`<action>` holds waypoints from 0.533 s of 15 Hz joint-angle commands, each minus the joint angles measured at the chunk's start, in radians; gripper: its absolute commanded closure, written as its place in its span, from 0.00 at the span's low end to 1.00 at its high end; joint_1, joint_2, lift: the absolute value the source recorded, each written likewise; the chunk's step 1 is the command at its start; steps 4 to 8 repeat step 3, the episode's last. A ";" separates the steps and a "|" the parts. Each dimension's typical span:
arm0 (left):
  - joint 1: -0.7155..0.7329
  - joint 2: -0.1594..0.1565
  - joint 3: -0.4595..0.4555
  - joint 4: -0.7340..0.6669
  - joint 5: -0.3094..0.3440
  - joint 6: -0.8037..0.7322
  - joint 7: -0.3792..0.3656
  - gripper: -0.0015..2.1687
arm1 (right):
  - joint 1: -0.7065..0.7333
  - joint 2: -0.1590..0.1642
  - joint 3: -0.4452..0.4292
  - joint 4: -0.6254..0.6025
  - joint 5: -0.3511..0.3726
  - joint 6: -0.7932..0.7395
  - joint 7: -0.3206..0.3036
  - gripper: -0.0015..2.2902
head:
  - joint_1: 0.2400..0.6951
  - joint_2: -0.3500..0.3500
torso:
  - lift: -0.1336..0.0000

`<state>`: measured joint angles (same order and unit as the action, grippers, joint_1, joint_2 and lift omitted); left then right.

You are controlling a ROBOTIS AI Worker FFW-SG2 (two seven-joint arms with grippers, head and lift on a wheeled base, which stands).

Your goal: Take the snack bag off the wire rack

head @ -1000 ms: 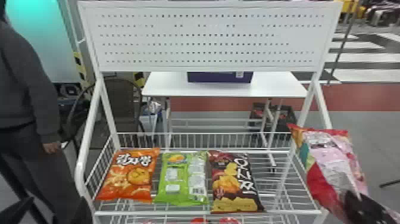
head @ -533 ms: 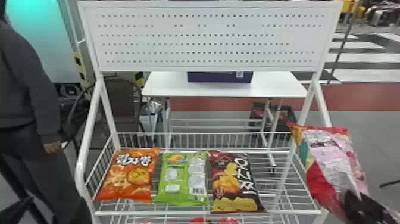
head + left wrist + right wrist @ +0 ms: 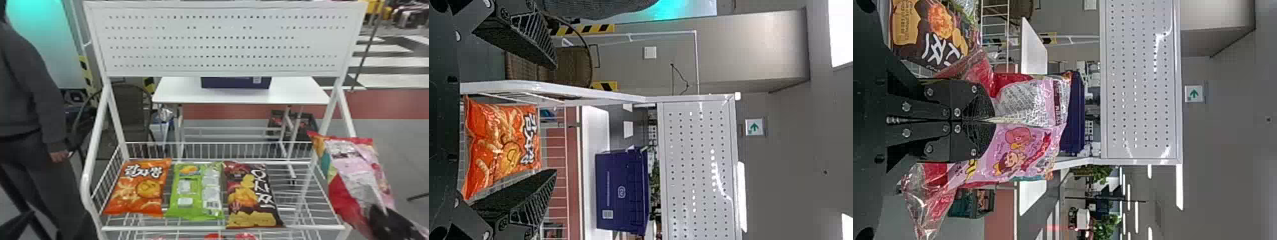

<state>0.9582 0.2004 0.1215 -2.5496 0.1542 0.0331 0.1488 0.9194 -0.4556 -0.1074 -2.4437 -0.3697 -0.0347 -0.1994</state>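
In the head view, the pink-and-red snack bag is at the lower right of the frame, off the wire rack and just outside its right side. The right gripper, low in the right corner, holds it by its lower part, so the bag leans with its top toward the upper left. On the rack's upper shelf, three more bags lie in a row: an orange bag at lower left, a green bag near the lower middle and a dark brown bag beside it. The left gripper is in the bottom left corner. A white perforated panel spans the top, above a white table bearing a dark purple box.

In the left wrist view, the left gripper has its two fingers spread wide apart, with the orange bag beyond them on the rack.

In the right wrist view, the right gripper is closed on the snack bag, its fingers close together with crinkled wrapper pinched at their tips. The dark brown bag lies near the gripper, and the purple box stands behind the held bag.
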 commanded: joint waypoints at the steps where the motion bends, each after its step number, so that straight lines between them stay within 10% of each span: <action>1: -0.003 0.001 0.001 0.002 0.002 0.000 0.000 0.07 | 0.004 0.000 0.000 0.000 0.000 -0.015 0.000 0.98 | 0.57 0.50 | 1.00; 8: -0.004 0.001 0.001 0.005 0.002 0.000 0.000 0.07 | 0.009 0.000 0.000 0.000 0.000 -0.030 -0.002 0.98 | 0.57 0.50 | 1.00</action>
